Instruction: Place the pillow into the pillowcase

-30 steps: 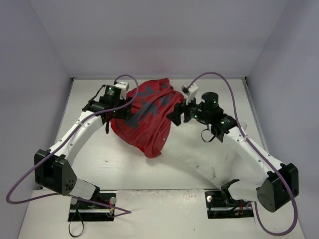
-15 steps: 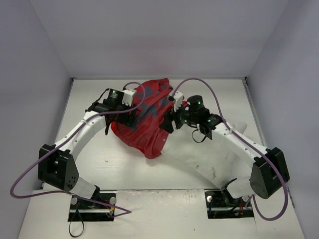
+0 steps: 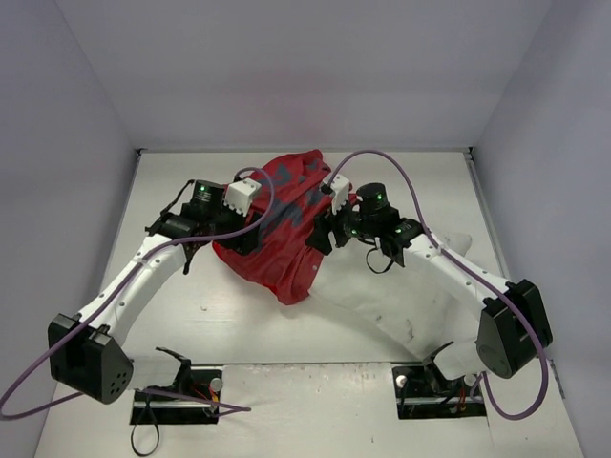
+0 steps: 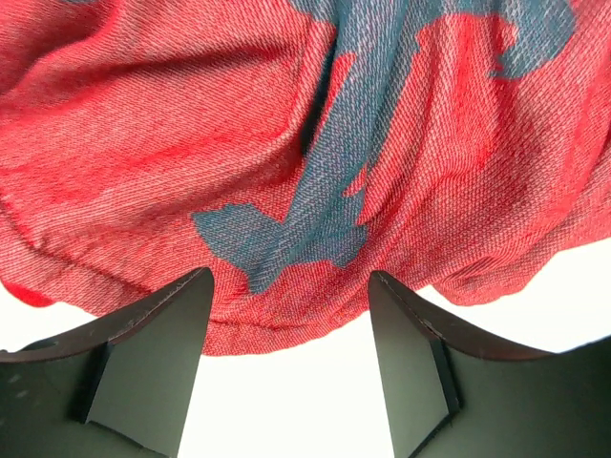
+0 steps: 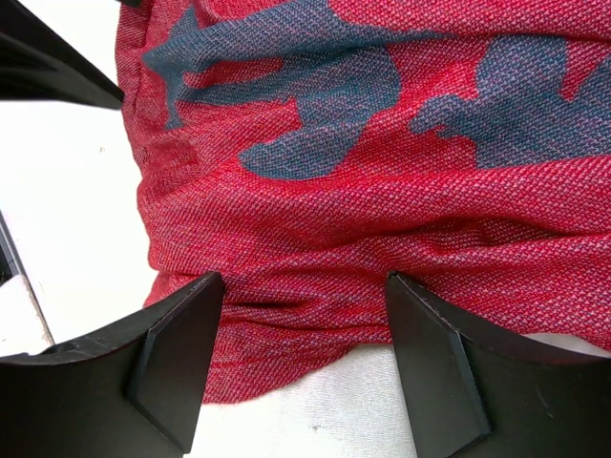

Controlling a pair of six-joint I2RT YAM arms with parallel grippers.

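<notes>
The pillowcase lay bunched at the middle of the table, toward the far side, its dull red face with bluish patches turned up. It covered only the far end of the pillow. The rest of the white cushion stuck out bare from the mouth and ran toward the near right, so the job looked well short of half done.

The left gripper sat at the left side of the heap with its fingers spread wide. The red hem sagged down between the tips, but they were not pinching it. The right gripper stood at the right side, near the mouth, also spread, with gathered cloth across the gap and bare pillow just below.

The step in hand seemed to be taking hold of the hem on both sides. To do it well, each gripper should catch only the red edge and leave the stuffing under it. Then both should draw the mouth evenly toward the near right, because pulling one side harder would likely twist the cover and jam the cushion.
</notes>
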